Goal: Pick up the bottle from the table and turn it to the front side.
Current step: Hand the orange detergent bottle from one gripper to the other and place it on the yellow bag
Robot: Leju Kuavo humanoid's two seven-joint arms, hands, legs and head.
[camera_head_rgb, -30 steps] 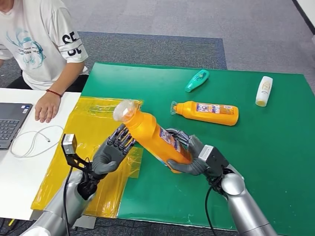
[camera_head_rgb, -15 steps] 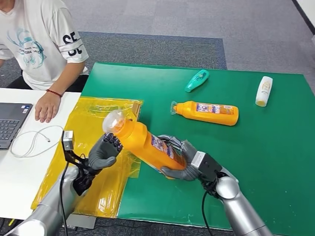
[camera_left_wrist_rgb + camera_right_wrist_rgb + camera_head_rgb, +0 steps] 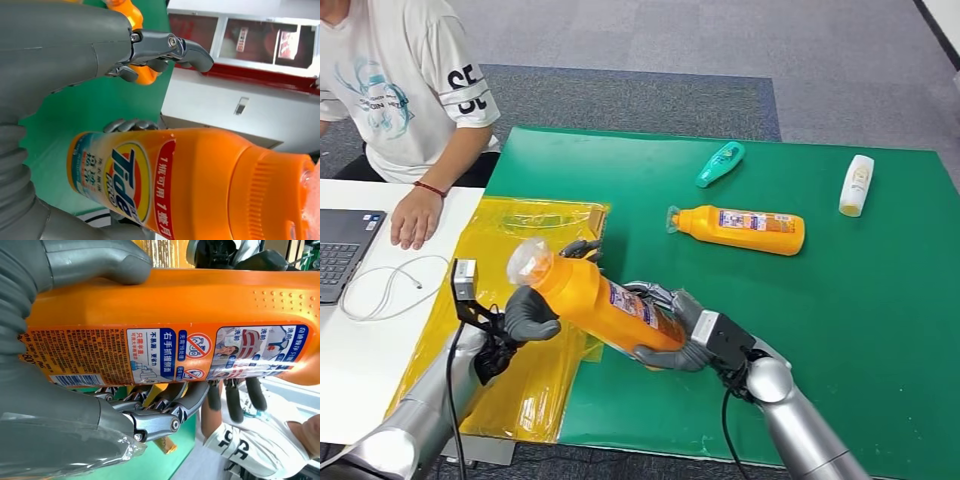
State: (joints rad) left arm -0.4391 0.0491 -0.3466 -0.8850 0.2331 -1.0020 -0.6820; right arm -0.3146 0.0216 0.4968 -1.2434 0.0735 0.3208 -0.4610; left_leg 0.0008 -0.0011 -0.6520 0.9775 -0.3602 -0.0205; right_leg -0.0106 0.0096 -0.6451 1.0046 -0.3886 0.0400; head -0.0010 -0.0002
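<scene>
Orange detergent bottle (image 3: 603, 305) held off the bench, lying nearly level, clear cap toward 10 o'clock, base toward 4 o'clock. Right robot hand (image 3: 675, 335) grips the base end: thumb over one side, fingers (image 3: 166, 407) curled under the other, as the right wrist view shows. That view has the back label with small print and a barcode facing its camera. Left robot hand (image 3: 530, 312) closes on the neck end just below the cap; its dark fingertips show past the far side of the bottle. Left wrist view shows the front label with the brand roundel turned toward that camera.

Green mat (image 3: 848, 300) covers the bench. Yellow plastic sheet (image 3: 509, 250) lies under the cap end. A second orange bottle (image 3: 739, 229) lies flat at 1 o'clock, well apart. A teal bottle (image 3: 720, 163) and a white bottle (image 3: 856, 185) lie farther back. A person's hand (image 3: 414, 215) rests on the white desk at 10 o'clock, beside a laptop (image 3: 343, 250) and a white cable (image 3: 388, 285).
</scene>
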